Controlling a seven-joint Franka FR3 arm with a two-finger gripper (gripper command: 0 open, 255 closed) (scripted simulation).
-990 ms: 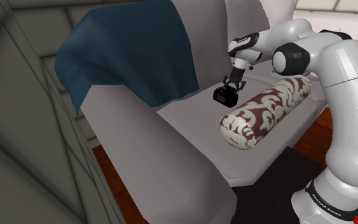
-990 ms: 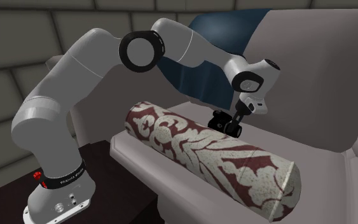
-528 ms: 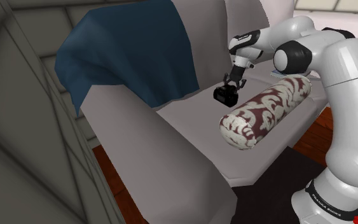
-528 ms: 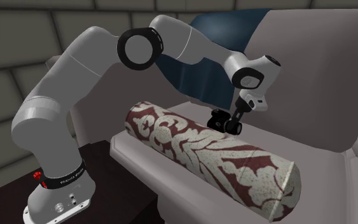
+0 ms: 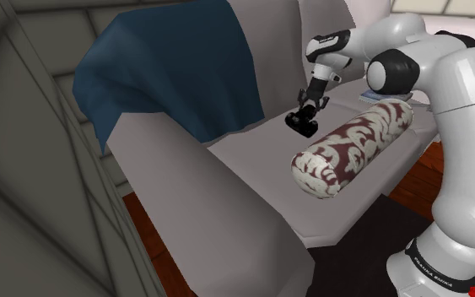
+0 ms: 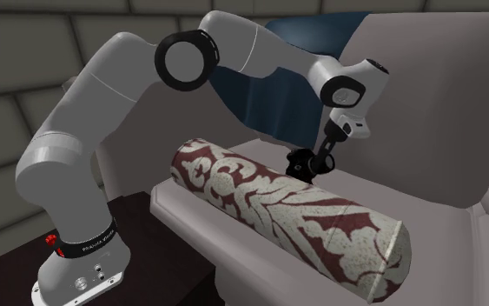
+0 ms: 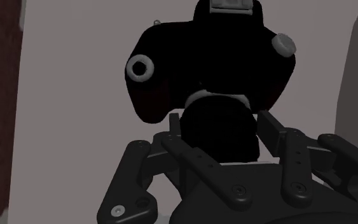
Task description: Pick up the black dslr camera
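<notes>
- The claw [image 7: 220, 128] is clenched on the camera [image 7: 209, 63]: in the wrist view its two black fingers [image 7: 179, 141] press against either side of the round lens barrel.
- The camera is black, with two pale grey dials on its body and a grey plate on the edge farthest from the claw.
- In the shoulder view, the claw [image 5: 304, 112] points down from the wrist and the camera [image 5: 301, 125] hangs tilted at its tips, at or just above the sofa seat [image 5: 252, 156]. Whether it touches the seat cannot be told.
- In the second exterior view, the claw [image 6: 321, 160] and the camera [image 6: 299, 163] sit just behind a long roll cushion [image 6: 286, 204], which hides the camera's lower edge.
- The roll cushion [image 5: 353, 143] is dark red with a white leaf pattern. It lies along the front of the seat, just beside the camera.
- The sofa is pale grey, with a broad armrest [image 5: 185, 194] on the shoulder view's left.
- A dark blue blanket [image 5: 168, 67] is draped over the sofa back, well apart from the camera.
- The white arm [image 5: 455, 110] rises from the lower right of the shoulder view and bends over the roll cushion to reach the camera.
</notes>
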